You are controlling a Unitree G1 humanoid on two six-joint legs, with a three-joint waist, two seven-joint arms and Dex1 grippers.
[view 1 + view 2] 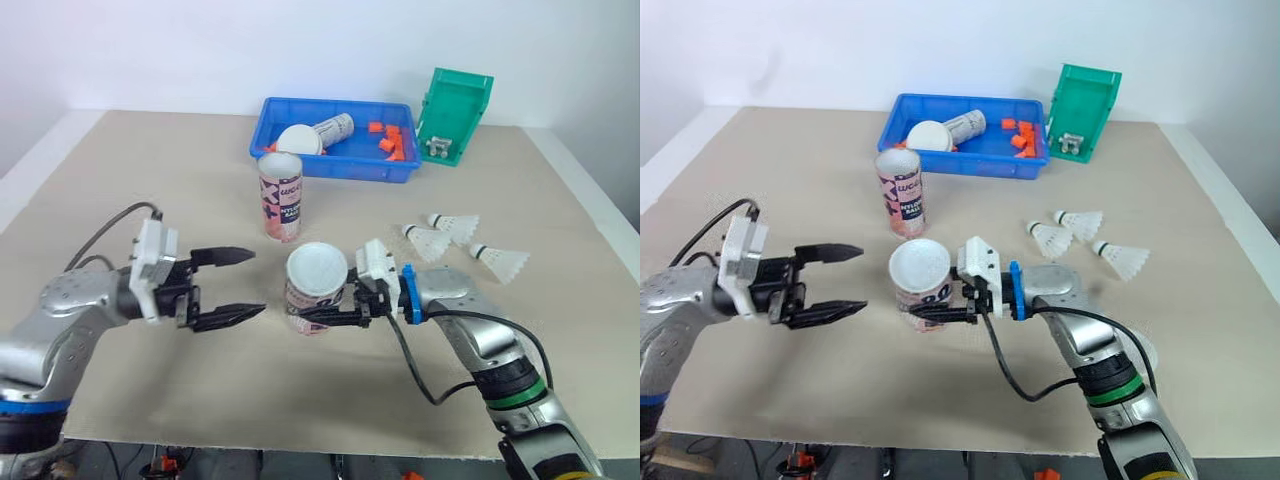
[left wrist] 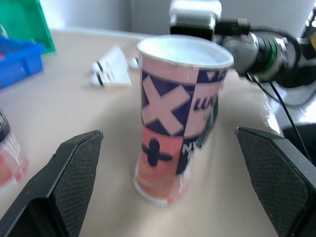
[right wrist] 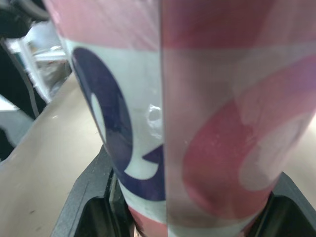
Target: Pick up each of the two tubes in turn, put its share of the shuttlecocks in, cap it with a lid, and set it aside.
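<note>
I note right jaws gripping front tube [image 1: 316,288], capped; left jaws open. Three shuttlecocks [image 1: 432,243] loose (rear tube [image 1: 280,198] untouched): about halfway.

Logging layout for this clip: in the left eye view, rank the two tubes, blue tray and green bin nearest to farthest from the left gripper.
1. The near tube, just right of the left gripper.
2. The far tube, standing behind.
3. The blue tray, at the back.
4. The green bin, back right.
</note>
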